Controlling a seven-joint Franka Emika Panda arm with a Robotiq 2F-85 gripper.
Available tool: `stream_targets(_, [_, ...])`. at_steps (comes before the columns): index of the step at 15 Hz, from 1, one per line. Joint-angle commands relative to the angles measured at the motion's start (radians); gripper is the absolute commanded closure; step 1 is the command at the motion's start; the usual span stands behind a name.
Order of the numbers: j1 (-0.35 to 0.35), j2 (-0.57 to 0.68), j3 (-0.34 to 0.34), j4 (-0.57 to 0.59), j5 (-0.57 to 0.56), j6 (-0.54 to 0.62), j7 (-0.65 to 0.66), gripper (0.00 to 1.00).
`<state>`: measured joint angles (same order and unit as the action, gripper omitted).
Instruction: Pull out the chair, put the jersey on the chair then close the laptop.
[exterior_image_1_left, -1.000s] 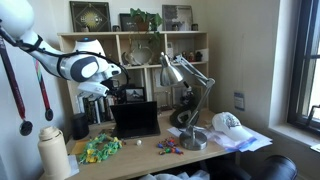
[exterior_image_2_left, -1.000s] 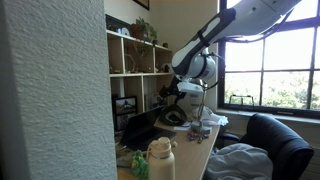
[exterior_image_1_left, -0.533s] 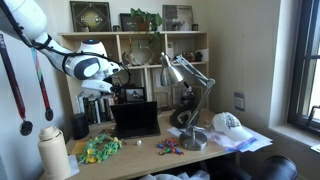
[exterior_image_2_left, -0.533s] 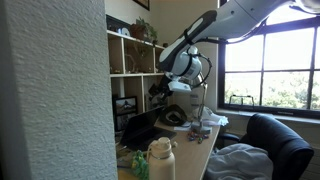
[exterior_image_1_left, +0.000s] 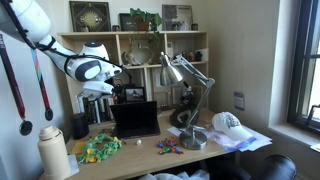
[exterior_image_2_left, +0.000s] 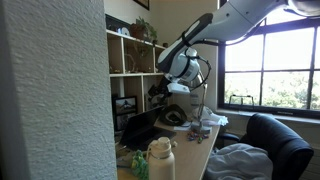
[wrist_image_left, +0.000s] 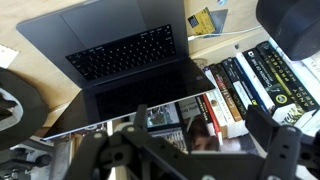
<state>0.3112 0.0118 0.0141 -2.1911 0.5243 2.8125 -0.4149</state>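
Note:
The black laptop (exterior_image_1_left: 135, 120) stands open on the desk in front of the shelf; it also shows in an exterior view (exterior_image_2_left: 140, 128). In the wrist view its keyboard and dark screen (wrist_image_left: 130, 60) lie below me. My gripper (exterior_image_1_left: 100, 92) (exterior_image_2_left: 165, 90) hangs above and behind the laptop's lid, near the shelf. Its fingers (wrist_image_left: 195, 150) are wide apart and empty. The black chair (exterior_image_2_left: 280, 138) stands by the desk's front, and only its edge shows in an exterior view (exterior_image_1_left: 276, 168). The pale grey jersey (exterior_image_2_left: 240, 160) lies bunched on the chair.
A silver desk lamp (exterior_image_1_left: 188, 85) stands right of the laptop, with a white cap (exterior_image_1_left: 228, 123) on papers beyond it. Books (wrist_image_left: 250, 80) line the shelf behind the laptop. A cream bottle (exterior_image_1_left: 54, 152) (exterior_image_2_left: 160, 160), green and coloured small items (exterior_image_1_left: 98, 148) and framed pictures (exterior_image_1_left: 90, 16) are around.
The arm has drawn back toward the shelf behind the laptop. In the last half second it has moved a few centimetres. The laptop stays open.

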Motion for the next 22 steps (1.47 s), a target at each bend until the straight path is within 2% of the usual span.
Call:
stream_targets(1, [0.003, 0.12, 0.011, 0.11, 0.066, 0.034, -0.084, 0.0])
stream_targets(12, [-0.009, 0.501, 0.041, 0.506, -0.006, 0.014, -0.211, 0.0])
stream_targets(17, [-0.007, 0.603, 0.041, 0.668, -0.012, 0.008, -0.21, 0.0])
stream_targets(22, [-0.002, 0.695, 0.028, 0.779, -0.026, -0.016, -0.196, 0.0])
